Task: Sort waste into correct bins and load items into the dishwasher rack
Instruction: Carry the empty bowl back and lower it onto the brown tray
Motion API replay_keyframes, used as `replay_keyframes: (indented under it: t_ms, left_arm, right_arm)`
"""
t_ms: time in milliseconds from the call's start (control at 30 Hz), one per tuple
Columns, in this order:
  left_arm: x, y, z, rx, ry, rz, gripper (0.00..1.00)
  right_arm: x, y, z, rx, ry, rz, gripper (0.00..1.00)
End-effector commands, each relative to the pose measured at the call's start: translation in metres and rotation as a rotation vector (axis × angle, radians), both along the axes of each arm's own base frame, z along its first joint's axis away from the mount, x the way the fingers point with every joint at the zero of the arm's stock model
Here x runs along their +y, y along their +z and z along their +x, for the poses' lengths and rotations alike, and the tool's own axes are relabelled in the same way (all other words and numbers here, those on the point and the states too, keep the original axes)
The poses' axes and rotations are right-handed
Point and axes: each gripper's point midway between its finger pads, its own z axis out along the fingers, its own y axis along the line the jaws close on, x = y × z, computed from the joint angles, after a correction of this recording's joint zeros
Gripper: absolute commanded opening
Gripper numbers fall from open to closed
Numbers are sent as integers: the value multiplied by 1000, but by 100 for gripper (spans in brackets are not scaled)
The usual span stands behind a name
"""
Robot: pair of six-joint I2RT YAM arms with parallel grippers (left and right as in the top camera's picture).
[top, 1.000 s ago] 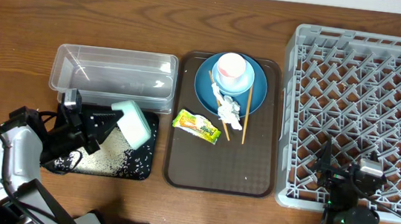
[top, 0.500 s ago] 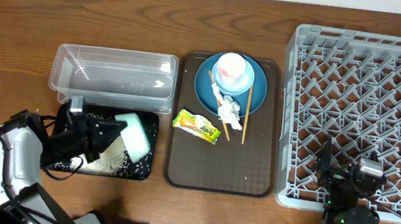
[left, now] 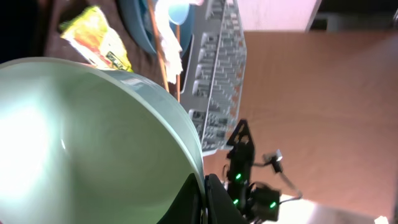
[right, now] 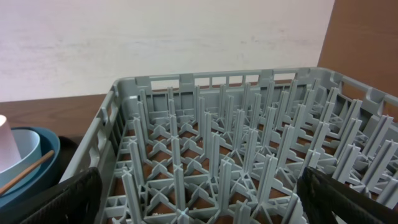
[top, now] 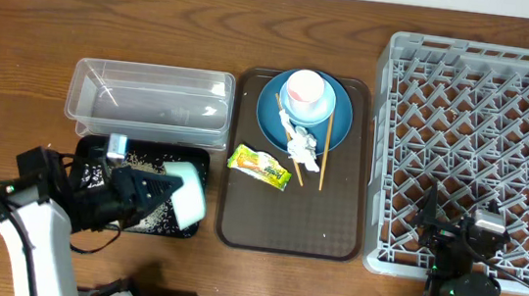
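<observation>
Pale mint bowl point(top: 187, 197) clenched in left gripper point(top: 167, 190), hiding part of black tray point(top: 161, 149), right gripper point(right: 200, 196) spread wide, fingertips in view

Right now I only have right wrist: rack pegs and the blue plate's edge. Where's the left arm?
Observer: Left pincer grips the mint-green bowl by its rim, tipped over the right end of the black tray.
Operator: Rice out?
Observer: White grains lie in the black tray; left wrist shows none on the part of the bowl's inside it sees.
Operator: Other waste?
Observer: Snack wrapper lies on the brown tray; the tissue sits at the front edge of the blue plate.
</observation>
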Motion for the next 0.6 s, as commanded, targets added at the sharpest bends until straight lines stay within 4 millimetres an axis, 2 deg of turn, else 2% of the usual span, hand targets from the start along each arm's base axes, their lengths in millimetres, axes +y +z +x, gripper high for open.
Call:
replay_keyframes:
  t_ms: [0,167,433,567]
  left_arm:
    - [-11,6,-8,-27,-33,52,6]
    - [-11,-9,-15,63,-10,193,6]
    - [-29,-1,-8,31,-6,274,6]
    - [-45,1,-2,9,-30,315,6]
  right_arm:
    - [-1,-1,0,0,-4,16,99]
    - [-1,-1,0,0,-4,16,99]
    - [-1,-1,0,0,-4,16,99]
    - [-1,-1,0,0,-4,16,99]
